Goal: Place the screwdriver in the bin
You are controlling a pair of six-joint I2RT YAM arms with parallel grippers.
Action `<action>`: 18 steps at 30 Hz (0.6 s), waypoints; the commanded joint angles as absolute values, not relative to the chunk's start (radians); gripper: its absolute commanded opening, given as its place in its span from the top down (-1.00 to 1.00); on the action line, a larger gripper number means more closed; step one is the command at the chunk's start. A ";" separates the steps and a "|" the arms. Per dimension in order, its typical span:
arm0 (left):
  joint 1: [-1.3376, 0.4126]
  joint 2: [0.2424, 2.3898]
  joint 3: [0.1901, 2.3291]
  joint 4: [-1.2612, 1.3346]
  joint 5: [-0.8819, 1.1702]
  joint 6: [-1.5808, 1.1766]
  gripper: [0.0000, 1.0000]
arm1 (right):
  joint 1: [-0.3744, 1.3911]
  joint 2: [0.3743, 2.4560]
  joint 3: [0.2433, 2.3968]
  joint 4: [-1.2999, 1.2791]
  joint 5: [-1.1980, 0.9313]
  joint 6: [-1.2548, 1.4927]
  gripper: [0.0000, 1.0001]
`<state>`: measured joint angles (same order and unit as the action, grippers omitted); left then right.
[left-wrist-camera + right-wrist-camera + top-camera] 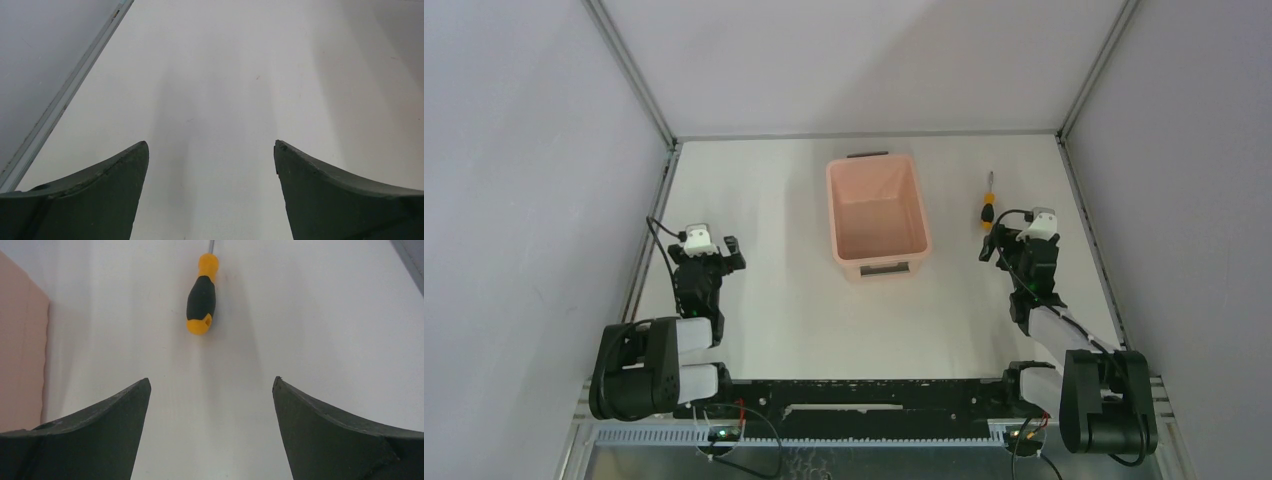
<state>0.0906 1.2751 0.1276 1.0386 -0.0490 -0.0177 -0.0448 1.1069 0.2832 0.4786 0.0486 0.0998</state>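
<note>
Right wrist: saw screwdriver [201,302] upper centre, flat on table [310,315], bin [20,340] at left edge. Found right gripper [211,380] wide open, empty (left gripper [211,142] too). Judged best to advance straight, straddling black grip.

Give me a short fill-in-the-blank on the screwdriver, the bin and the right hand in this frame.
The screwdriver lies on the table, to the robot's ___ of the bin.
The bin is ___ inside.
The right hand is ___, holding nothing.
The screwdriver's ___ end points toward that hand.
Missing words: right; empty; open; handle.
</note>
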 commanded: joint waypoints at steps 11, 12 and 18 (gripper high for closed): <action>0.086 1.255 0.177 1.085 -0.054 -0.009 -1.00 | -0.007 1.276 0.993 -0.210 0.069 0.285 -0.99; 0.086 1.256 0.176 1.084 -0.054 -0.009 -1.00 | -0.004 1.338 1.095 -0.272 0.077 0.302 -0.99; 0.086 1.255 0.177 1.085 -0.054 -0.009 -1.00 | 0.066 1.671 1.454 -0.539 0.167 0.272 -0.99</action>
<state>0.0906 1.2751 0.1276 1.0386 -0.0490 -0.0177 0.0231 1.4876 1.3216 -0.2176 0.0887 0.2497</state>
